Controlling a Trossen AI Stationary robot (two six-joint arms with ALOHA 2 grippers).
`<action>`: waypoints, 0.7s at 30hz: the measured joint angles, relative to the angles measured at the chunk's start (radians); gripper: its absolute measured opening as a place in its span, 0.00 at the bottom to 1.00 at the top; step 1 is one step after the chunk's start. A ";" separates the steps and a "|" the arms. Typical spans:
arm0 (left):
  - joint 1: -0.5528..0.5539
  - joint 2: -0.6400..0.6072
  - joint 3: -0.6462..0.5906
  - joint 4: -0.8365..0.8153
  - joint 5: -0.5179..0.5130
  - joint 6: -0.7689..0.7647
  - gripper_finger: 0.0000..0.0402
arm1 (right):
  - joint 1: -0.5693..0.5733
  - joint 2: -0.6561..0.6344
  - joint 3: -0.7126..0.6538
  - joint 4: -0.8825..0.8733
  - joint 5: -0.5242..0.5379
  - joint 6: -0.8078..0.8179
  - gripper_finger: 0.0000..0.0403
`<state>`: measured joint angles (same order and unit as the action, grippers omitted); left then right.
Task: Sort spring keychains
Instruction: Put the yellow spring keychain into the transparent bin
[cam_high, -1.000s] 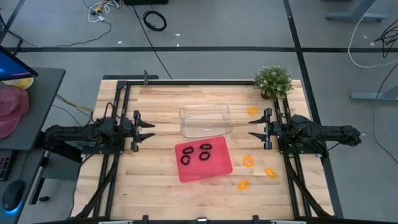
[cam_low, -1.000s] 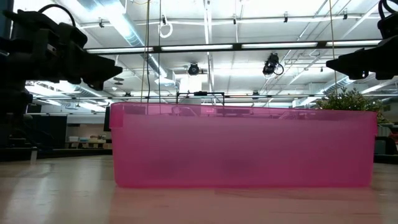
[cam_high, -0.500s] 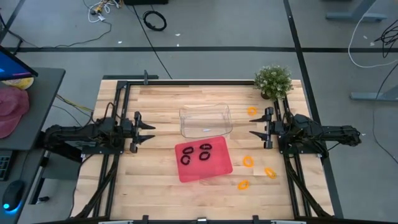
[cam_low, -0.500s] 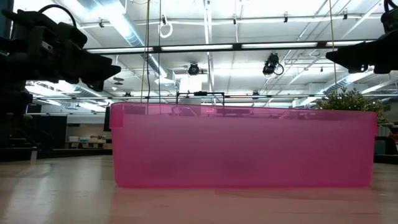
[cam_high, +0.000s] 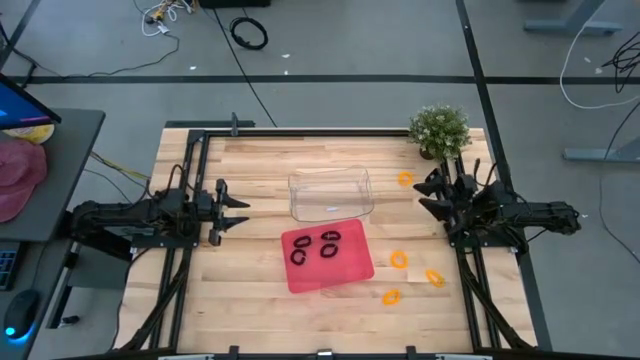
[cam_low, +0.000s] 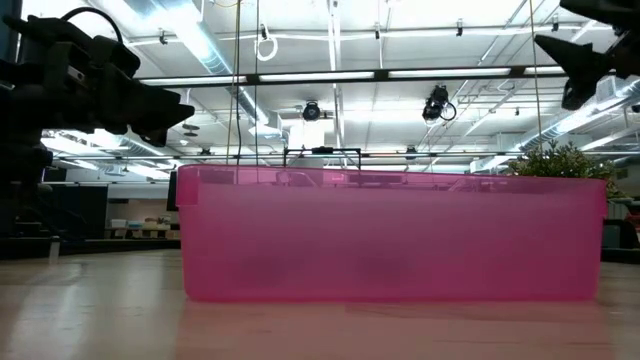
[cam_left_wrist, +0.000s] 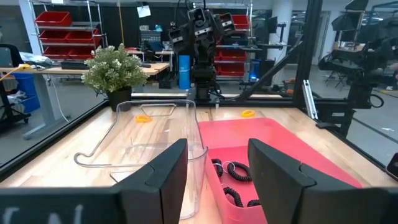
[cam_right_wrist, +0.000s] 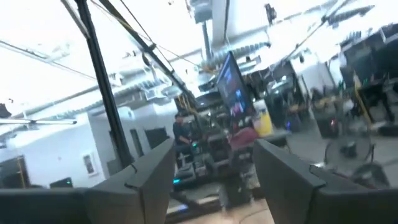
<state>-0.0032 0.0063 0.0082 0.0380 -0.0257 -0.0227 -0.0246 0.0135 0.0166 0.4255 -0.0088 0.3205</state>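
Black spring keychains (cam_high: 329, 244): four, all lying inside the red tray (cam_high: 353, 268), which sat near the middle of the wooden table (cam_high: 260, 300).

Orange spring keychains (cam_high: 399, 259): four, loose on the table. Three lay to the right of the red tray, near one another; the fourth (cam_high: 404, 179) lay apart, beside the potted plant (cam_high: 439, 130) and close to the right gripper.

Clear tray (cam_high: 331, 194): stood just behind the red tray, holding no keychains.

Right gripper (cam_high: 430, 192): raised at the table's right side, tilted upward, near the lone orange keychain. Jaws apart, holding nothing.

Left gripper (cam_high: 240, 211): waited at the table's left side, pointing toward the trays. Jaws apart, holding nothing.
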 joint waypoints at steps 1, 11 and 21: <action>0.000 0.000 0.000 0.000 0.000 0.000 0.43 | 0.000 0.000 0.000 0.004 0.002 -0.018 0.55; 0.000 0.000 0.000 0.002 0.000 0.000 0.43 | 0.000 0.000 0.000 0.049 0.018 -0.023 0.55; 0.000 0.000 0.000 0.003 0.000 0.000 0.43 | 0.000 0.000 0.000 0.285 -0.016 -0.013 0.55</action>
<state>-0.0032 0.0063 0.0082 0.0406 -0.0254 -0.0227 -0.0246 0.0139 0.0170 0.7101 -0.0243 0.3076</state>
